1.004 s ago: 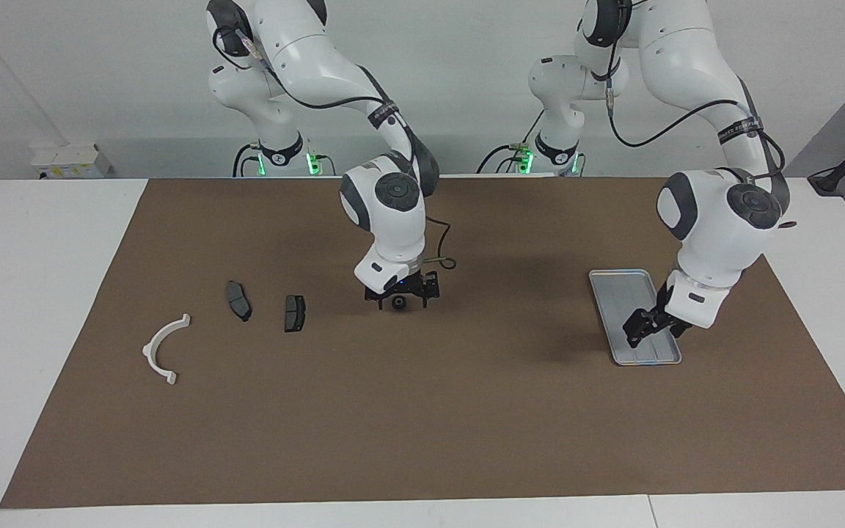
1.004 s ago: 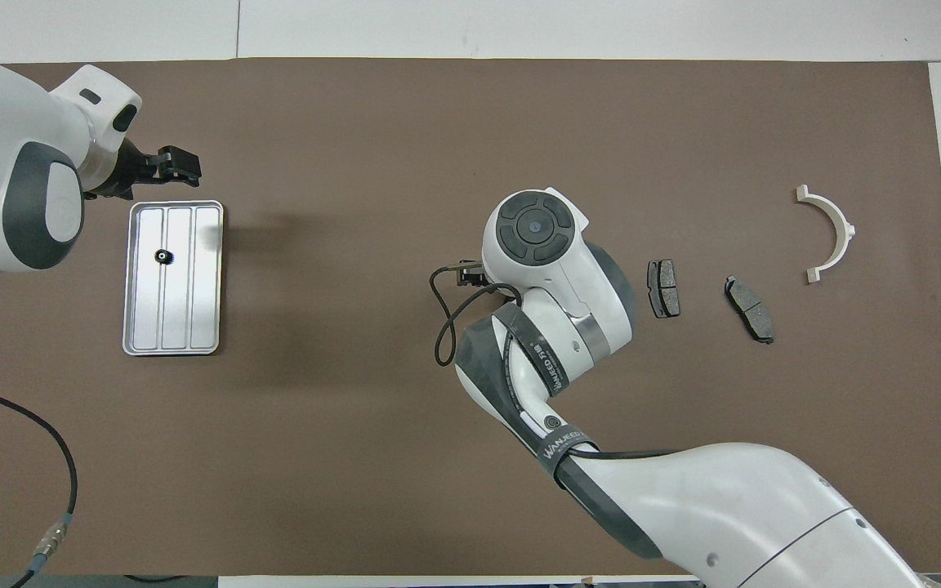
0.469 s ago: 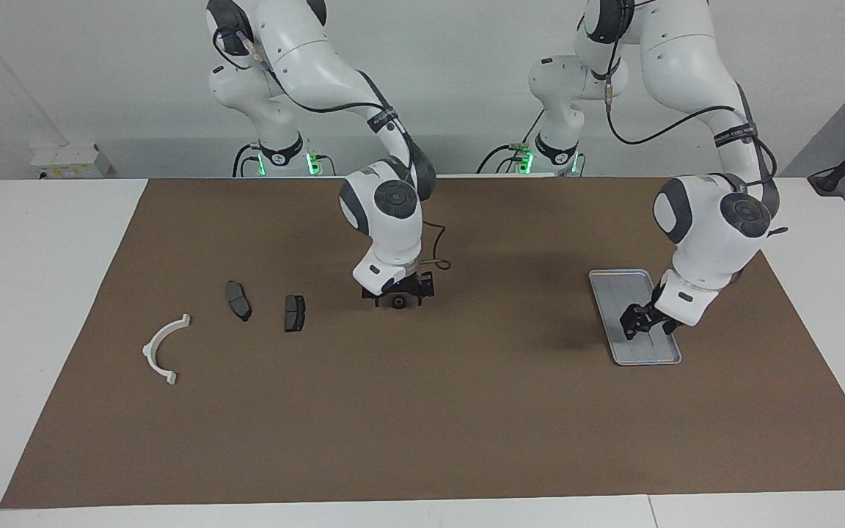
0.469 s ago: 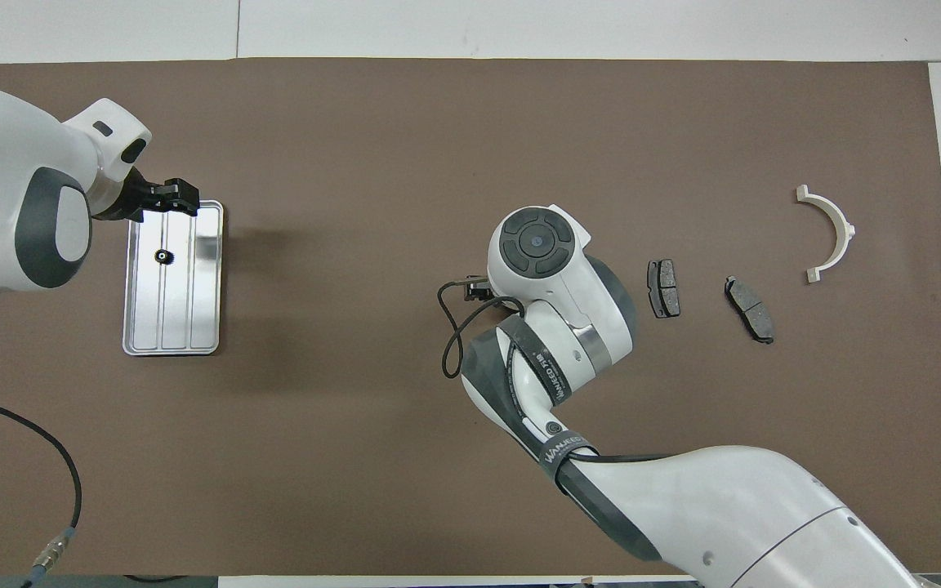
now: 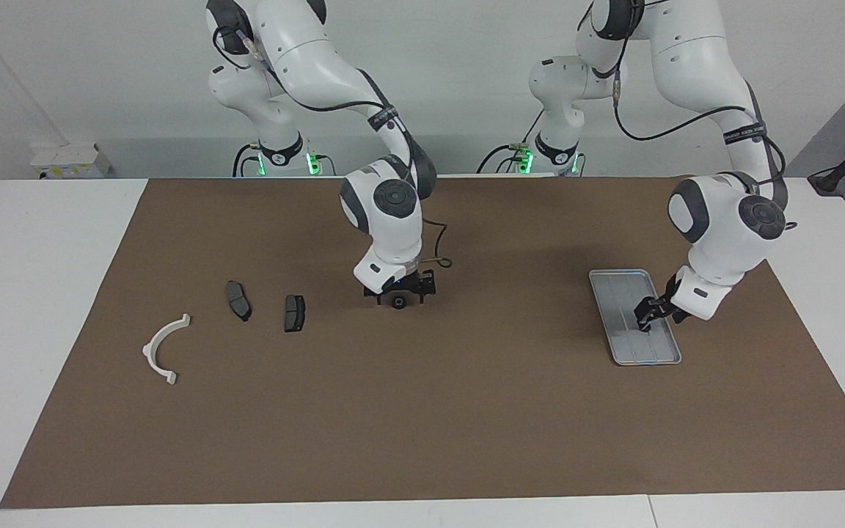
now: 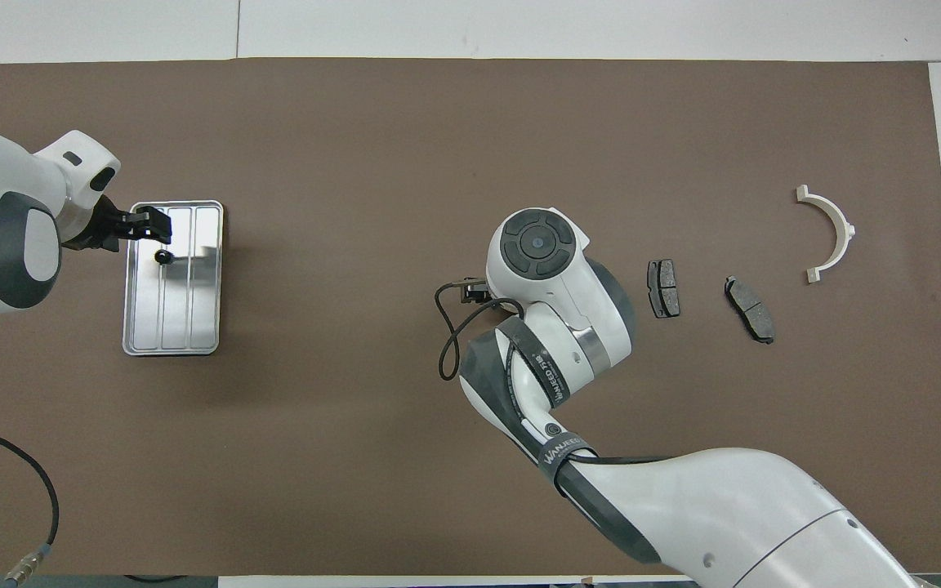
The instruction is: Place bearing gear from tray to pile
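Readable in the overhead view: white lettering "WANJEED" on the black strap [image 6: 562, 451] around the right arm [image 6: 683, 506], near its forearm joint. Second black strap [image 6: 541, 367] higher on the same arm, also with white letters, but not readable with certainty. In the facing view, similar lettered straps on both arms, too small to read. No other text, numbers or signs.
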`<state>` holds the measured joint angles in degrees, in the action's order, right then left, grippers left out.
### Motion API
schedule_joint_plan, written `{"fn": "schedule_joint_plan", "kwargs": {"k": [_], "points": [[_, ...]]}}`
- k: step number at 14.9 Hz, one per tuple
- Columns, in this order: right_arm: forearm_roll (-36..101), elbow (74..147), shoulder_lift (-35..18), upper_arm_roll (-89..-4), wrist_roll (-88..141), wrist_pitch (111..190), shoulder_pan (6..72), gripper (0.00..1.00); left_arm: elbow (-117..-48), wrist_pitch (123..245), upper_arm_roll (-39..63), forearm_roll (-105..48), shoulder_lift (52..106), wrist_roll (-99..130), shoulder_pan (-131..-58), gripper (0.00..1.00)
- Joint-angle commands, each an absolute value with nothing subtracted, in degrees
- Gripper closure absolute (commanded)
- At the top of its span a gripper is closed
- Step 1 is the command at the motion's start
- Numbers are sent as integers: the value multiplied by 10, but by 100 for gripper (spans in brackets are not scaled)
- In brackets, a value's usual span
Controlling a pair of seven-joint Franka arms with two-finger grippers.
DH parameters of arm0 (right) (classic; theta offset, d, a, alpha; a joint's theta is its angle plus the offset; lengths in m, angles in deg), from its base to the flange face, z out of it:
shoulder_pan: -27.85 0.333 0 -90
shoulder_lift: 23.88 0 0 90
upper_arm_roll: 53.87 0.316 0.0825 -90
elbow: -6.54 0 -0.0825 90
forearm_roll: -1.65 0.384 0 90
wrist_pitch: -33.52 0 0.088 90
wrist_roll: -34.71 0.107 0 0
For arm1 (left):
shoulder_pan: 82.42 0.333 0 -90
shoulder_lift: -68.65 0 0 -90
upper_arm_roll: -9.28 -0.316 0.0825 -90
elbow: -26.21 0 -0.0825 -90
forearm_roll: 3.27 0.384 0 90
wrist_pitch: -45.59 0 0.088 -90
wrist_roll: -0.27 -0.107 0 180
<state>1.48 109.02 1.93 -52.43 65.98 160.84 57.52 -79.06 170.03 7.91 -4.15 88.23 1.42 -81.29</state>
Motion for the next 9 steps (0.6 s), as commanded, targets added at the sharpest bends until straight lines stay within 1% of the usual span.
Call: {"fn": "schedule_joint_plan", "kwargs": {"k": [1,3,4,5,8,9], "points": [[26,1117,7,-524,659,1637,575,0,-827,1725,82,-37,861,11,-805,22],[26,1118,10,-524,659,1646,574,0,-843,1748,82,-37,862,11,-805,23],[26,1119,13,-524,659,1649,574,0,-849,1759,82,-37,864,11,-805,26],[26,1120,13,-523,658,1655,574,0,-851,1765,83,-37,866,12,-804,27],[27,1127,13,-523,659,1659,574,0,-855,1772,83,-38,870,17,-805,27],[27,1129,12,-523,659,1659,575,5,-858,1773,83,-38,869,18,-805,27]]}}
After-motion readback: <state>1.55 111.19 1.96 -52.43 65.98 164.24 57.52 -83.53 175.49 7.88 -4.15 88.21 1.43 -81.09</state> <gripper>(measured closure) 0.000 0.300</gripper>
